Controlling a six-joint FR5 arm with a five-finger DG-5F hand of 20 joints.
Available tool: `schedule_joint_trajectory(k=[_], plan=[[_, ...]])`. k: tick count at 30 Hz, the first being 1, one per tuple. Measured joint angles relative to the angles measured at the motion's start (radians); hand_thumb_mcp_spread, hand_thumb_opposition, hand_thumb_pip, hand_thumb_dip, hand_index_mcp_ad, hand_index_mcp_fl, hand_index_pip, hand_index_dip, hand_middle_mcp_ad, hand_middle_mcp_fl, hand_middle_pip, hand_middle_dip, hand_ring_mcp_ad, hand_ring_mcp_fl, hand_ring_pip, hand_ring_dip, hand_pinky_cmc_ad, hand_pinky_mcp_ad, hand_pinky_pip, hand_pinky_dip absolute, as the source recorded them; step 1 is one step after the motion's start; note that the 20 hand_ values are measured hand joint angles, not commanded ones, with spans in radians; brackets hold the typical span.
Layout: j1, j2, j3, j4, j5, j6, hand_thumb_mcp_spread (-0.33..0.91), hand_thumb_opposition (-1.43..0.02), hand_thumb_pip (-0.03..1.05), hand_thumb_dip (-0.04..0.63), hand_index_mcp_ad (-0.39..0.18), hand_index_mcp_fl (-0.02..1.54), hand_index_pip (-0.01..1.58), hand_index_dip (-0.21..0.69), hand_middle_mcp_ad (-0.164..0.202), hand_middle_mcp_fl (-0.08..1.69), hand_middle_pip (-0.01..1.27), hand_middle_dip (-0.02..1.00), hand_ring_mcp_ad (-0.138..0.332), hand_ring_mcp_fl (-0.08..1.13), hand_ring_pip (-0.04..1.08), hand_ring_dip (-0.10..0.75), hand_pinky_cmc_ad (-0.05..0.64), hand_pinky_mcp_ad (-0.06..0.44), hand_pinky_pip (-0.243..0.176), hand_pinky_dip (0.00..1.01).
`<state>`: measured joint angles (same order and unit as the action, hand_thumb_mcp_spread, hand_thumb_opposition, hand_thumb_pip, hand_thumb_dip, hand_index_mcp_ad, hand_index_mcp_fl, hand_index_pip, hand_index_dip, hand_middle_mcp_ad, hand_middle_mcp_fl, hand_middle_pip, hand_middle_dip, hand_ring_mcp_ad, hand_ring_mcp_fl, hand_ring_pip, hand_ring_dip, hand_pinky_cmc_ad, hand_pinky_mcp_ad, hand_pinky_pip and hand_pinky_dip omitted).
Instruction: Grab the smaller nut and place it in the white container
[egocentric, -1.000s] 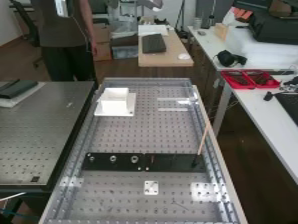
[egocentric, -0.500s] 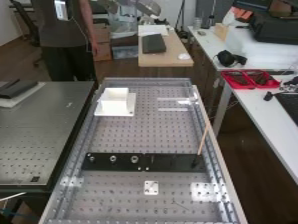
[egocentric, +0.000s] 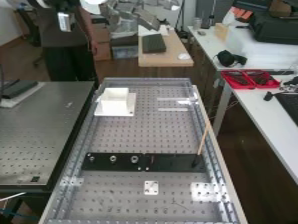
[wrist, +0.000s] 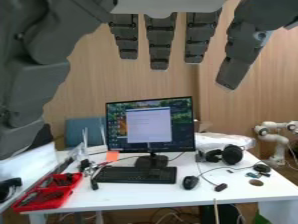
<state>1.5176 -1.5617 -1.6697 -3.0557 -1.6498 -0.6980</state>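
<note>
The hand (egocentric: 136, 17) is at the top of the high view, beyond the bench's far end and well above it. In the wrist view the hand (wrist: 159, 40) hangs with straight, spread fingers and nothing between them. The smaller nut (egocentric: 91, 159) stands on the flat black bar (egocentric: 174, 163), low in the high view, with the larger nut (egocentric: 113, 159) and the bearing (egocentric: 134, 159) beside it. The white container (egocentric: 115, 101) sits near the bench's far left corner.
A thin wooden stick (egocentric: 203, 137) rises from the bar's right end. A small white plate (egocentric: 151, 188) lies nearer the front. A dark perforated table (egocentric: 40, 135) flanks the bench; red trays (egocentric: 249, 79) rest on the right-hand table.
The hand has come further into the high view's top, moving lower and larger over the last second. The parts on the bar and the container have not moved.
</note>
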Motion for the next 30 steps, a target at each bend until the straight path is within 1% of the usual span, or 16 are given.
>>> schedule_joint_trajectory(k=[2, 3, 4, 7, 9, 11, 12, 15, 18, 26, 28, 30], plan=[[-0.005, -0.002, -0.010, 0.017, -0.012, -0.002, 0.25, -0.71, 0.39, 0.049, -0.058, 0.02, 0.07, 0.271, 0.075, 0.04, 0.13, 0.28, 0.157, 0.00, 0.09, 0.124, 0.494, 0.360, -0.124, 0.52], [-0.006, -0.003, -0.012, 0.020, -0.014, -0.003, 0.25, -0.71, 0.39, 0.045, -0.058, 0.02, 0.07, 0.265, 0.075, 0.04, 0.13, 0.29, 0.154, 0.00, 0.09, 0.126, 0.510, 0.360, -0.124, 0.53], [-0.007, -0.003, -0.017, 0.028, -0.018, -0.007, 0.25, -0.71, 0.40, 0.063, -0.058, 0.02, 0.07, 0.265, 0.075, 0.03, 0.13, 0.29, 0.154, 0.00, 0.08, 0.129, 0.515, 0.358, -0.120, 0.54], [-0.012, -0.002, -0.032, 0.044, -0.027, -0.010, 0.25, -0.71, 0.40, 0.066, -0.054, 0.02, 0.07, 0.248, 0.073, 0.04, 0.13, 0.29, 0.154, 0.01, 0.10, 0.131, 0.515, 0.372, -0.124, 0.53], [-0.018, 0.000, -0.047, 0.054, -0.036, -0.010, 0.25, -0.71, 0.40, 0.075, -0.058, 0.02, 0.07, 0.237, 0.073, 0.04, 0.13, 0.29, 0.154, 0.01, 0.10, 0.131, 0.515, 0.375, -0.124, 0.53], [-0.027, 0.001, -0.062, 0.063, -0.046, -0.008, 0.25, -0.71, 0.46, 0.080, -0.058, 0.02, 0.07, 0.236, 0.073, 0.04, 0.13, 0.29, 0.154, 0.01, 0.10, 0.131, 0.513, 0.375, -0.124, 0.53], [-0.031, 0.001, -0.068, 0.066, -0.052, -0.007, 0.25, -0.71, 0.47, 0.096, -0.058, 0.02, 0.07, 0.222, 0.073, 0.03, 0.13, 0.29, 0.157, 0.01, 0.10, 0.136, 0.510, 0.375, -0.124, 0.54], [-0.044, 0.004, -0.086, 0.076, -0.068, -0.005, 0.25, -0.72, 0.47, 0.093, -0.058, 0.02, 0.07, 0.188, 0.073, 0.04, 0.13, 0.29, 0.154, 0.01, 0.10, 0.138, 0.510, 0.375, -0.124, 0.54], [-0.061, 0.008, -0.113, 0.088, -0.088, -0.004, 0.25, -0.72, 0.47, 0.112, -0.058, 0.02, 0.09, 0.185, 0.073, 0.04, 0.13, 0.29, 0.157, 0.01, 0.11, 0.138, 0.510, 0.375, -0.124, 0.54], [-0.118, 0.019, -0.182, 0.102, -0.144, -0.008, 0.25, -0.72, 0.47, 0.108, -0.063, 0.04, 0.09, 0.188, 0.075, 0.04, 0.13, 0.29, 0.157, 0.01, 0.11, 0.138, 0.510, 0.375, -0.124, 0.54], [-0.131, 0.022, -0.198, 0.110, -0.153, -0.008, 0.25, -0.72, 0.48, 0.112, -0.072, 0.04, 0.09, 0.188, 0.075, 0.04, 0.13, 0.29, 0.157, 0.01, 0.11, 0.138, 0.510, 0.375, -0.124, 0.54], [-0.145, 0.024, -0.217, 0.117, -0.162, -0.008, 0.26, -0.73, 0.48, 0.127, -0.084, 0.05, 0.10, 0.169, 0.073, 0.04, 0.13, 0.29, 0.157, 0.01, 0.10, 0.138, 0.510, 0.375, -0.124, 0.54]])
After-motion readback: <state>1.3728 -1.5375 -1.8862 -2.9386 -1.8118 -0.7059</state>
